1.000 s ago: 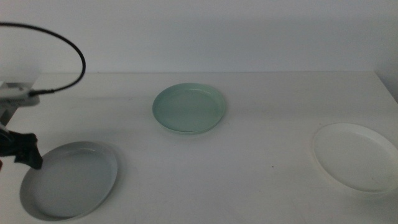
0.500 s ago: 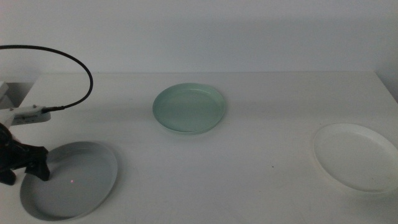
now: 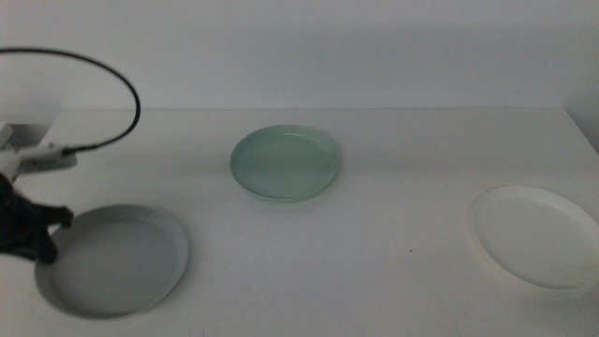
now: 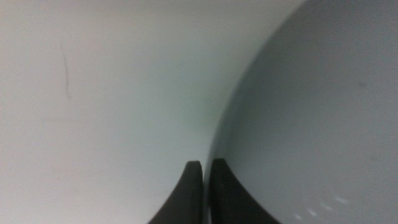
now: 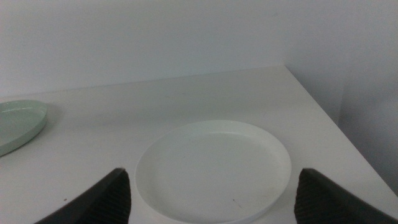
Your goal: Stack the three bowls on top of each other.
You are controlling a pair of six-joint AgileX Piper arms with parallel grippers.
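Note:
The grey bowl (image 3: 114,260) is at the front left of the table. My left gripper (image 3: 49,234) is shut on its left rim; the left wrist view shows the two jaws (image 4: 204,171) pinched on the thin rim of the grey bowl (image 4: 311,124). The mint green bowl (image 3: 284,163) sits at the table's middle back. The white bowl (image 3: 535,235) lies at the front right. My right gripper (image 5: 211,186) is open, jaws wide apart, held back from the white bowl (image 5: 213,169); it is out of the middle view.
A black cable (image 3: 94,75) loops above the left arm. The table's right edge (image 3: 585,131) runs close to the white bowl. The mint bowl's rim also shows in the right wrist view (image 5: 18,124).
My left gripper has closed on the grey bowl's left rim; the bowl sits a little farther right than before. The other bowls have not moved.

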